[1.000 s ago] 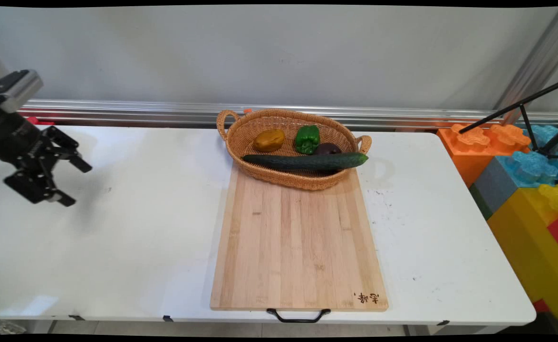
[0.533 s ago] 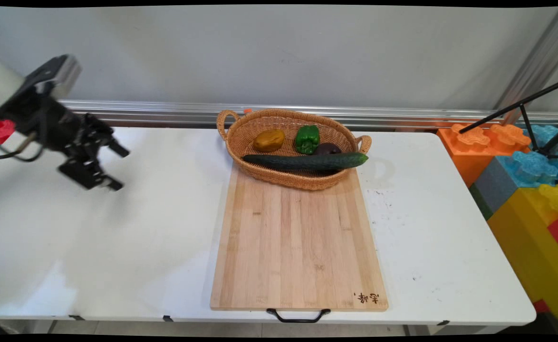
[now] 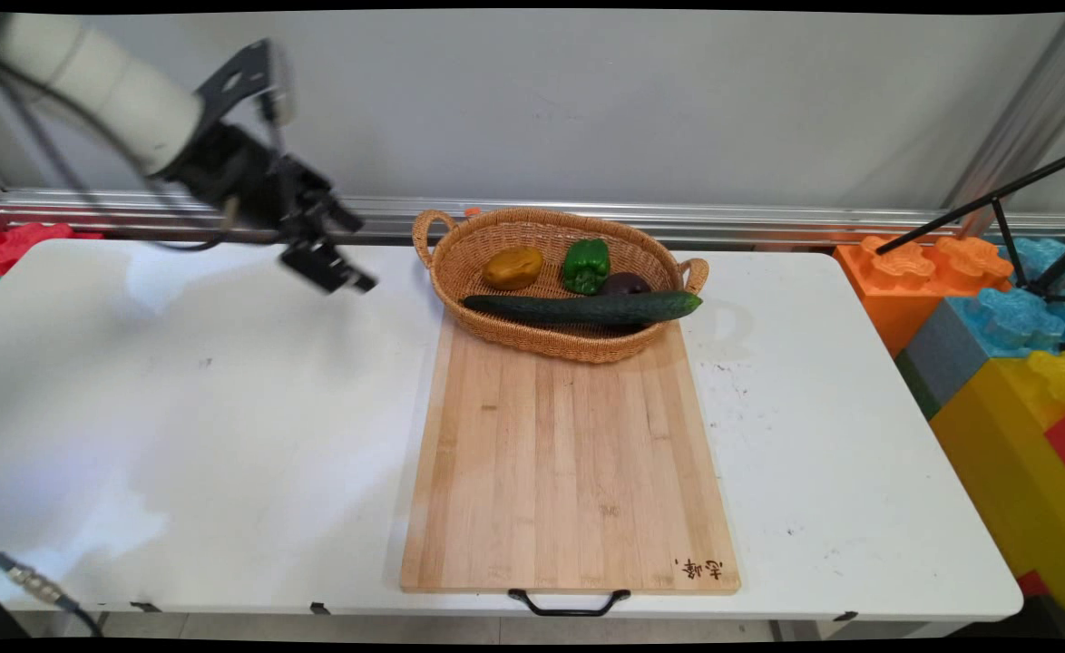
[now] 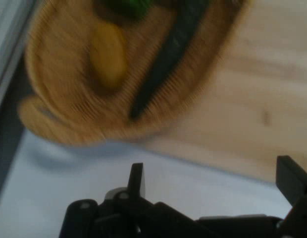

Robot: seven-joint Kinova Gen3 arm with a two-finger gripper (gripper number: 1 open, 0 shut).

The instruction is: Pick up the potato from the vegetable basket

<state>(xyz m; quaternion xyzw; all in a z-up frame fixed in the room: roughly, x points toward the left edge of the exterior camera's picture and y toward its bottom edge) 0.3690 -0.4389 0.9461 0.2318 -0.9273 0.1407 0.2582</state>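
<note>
We see the pincer (image 3: pixel 344 254) hanging in the air over the far left part of the desk (image 3: pixel 224 435), just to the left of the wicker basket (image 3: pixel 460 272), holding nothing. In the hand view its two fingers (image 4: pixel 136 179) stand far apart with only bare desk between them, so we take it as spread wide.

The thing nearest to it is the basket's left handle (image 3: pixel 430 229); the pincer touches neither it nor anything else. The basket lies to the pincer's right in the main view and ahead of it in the hand view.

Inside the basket, a long dark cucumber (image 3: pixel 582 308) lies across the near side, its long axis running left to right, with its right tip riding up on the rim. Behind it sit a yellow-brown potato (image 3: pixel 513 268) on the side nearer the pincer, a green pepper (image 3: pixel 586 264) in the middle, and a dark rounded thing (image 3: pixel 625 283) we cannot identify.

The basket rests on the far end of a wooden cutting board (image 3: pixel 569 472), whose black handle (image 3: pixel 569 601) overhangs the desk's near edge. Coloured toy blocks (image 3: pixel 995 345) stand beyond the desk's right end.
</note>
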